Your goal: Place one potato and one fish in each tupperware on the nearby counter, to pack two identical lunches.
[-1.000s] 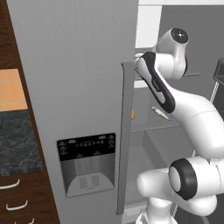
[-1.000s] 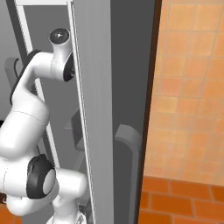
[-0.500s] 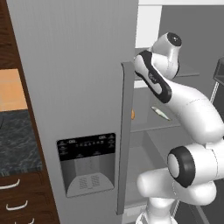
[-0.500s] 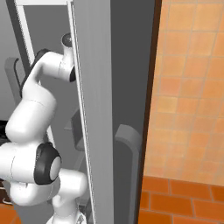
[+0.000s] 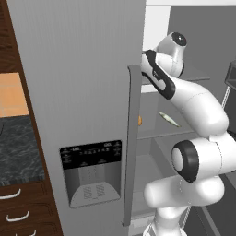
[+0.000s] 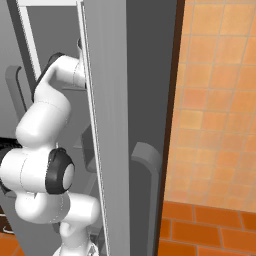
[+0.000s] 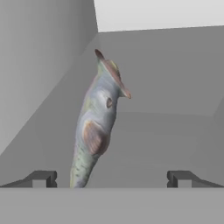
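Gripper [image 7: 111,177] wide open, nothing held; tips sit either side of a fish [image 7: 98,122] that's right in front of my hand cam, long axis running away from me on a grey fridge shelf [image 7: 166,131]. Fish isn't between the pads yet afaict, just near. From left base cam: arm [image 5: 193,101] reaches into the open fridge past the door [image 5: 87,92], the fish [image 5: 169,119] lies on a mid shelf, and an orange bit at the door edge is prob a potato [image 5: 139,120], mostly hidden. Counter [image 5: 18,147] off to the left, well apart; can't see any tupperware from here. Progress est: early, nothing visibly packed, so both lunches likely still to do. Next: close in on fish, grab.
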Controlling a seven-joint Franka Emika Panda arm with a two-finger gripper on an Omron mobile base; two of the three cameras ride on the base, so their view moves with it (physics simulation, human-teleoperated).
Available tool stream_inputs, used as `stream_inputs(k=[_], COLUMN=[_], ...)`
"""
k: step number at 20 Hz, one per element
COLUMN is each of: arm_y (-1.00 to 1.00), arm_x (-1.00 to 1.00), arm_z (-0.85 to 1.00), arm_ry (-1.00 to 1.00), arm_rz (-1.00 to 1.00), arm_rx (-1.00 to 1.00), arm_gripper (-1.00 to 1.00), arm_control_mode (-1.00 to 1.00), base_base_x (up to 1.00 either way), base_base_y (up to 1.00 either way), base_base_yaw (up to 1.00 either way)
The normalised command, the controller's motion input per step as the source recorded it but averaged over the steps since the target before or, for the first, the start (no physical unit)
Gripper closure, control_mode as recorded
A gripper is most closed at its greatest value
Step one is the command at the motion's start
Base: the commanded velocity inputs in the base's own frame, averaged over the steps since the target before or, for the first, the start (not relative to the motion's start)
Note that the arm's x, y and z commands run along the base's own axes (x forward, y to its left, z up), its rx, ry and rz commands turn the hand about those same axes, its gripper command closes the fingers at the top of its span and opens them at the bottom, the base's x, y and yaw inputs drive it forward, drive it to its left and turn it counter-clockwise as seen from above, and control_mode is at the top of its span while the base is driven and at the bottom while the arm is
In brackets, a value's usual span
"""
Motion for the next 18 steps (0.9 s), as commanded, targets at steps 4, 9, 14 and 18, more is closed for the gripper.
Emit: stream_inputs(k=[4, 9, 14, 18], arm_y=[0.0, -0.04, 0.01, 0.06], arm_x=[0.34, -0.06, -0.02, 0.18], arm_z=[0.0, 0.08, 0.34, 0.32], arm_ry=[0.0, -0.01, -0.04, -0.02], arm_rz=[-0.02, 0.0, 0.0, 0.0], arm_rx=[0.0, 0.0, 0.0, 0.0], arm_gripper=[-1.0, -1.0, -1.0, -1.0], arm_control_mode=[-1.0, -1.0, -1.0, -1.0], base_base_x=[0.0, 0.0, 0.0, 0.0], base_base_y=[0.0, 0.0, 0.0, 0.0], base_base_yaw=[0.0, 0.0, 0.0, 0.0])
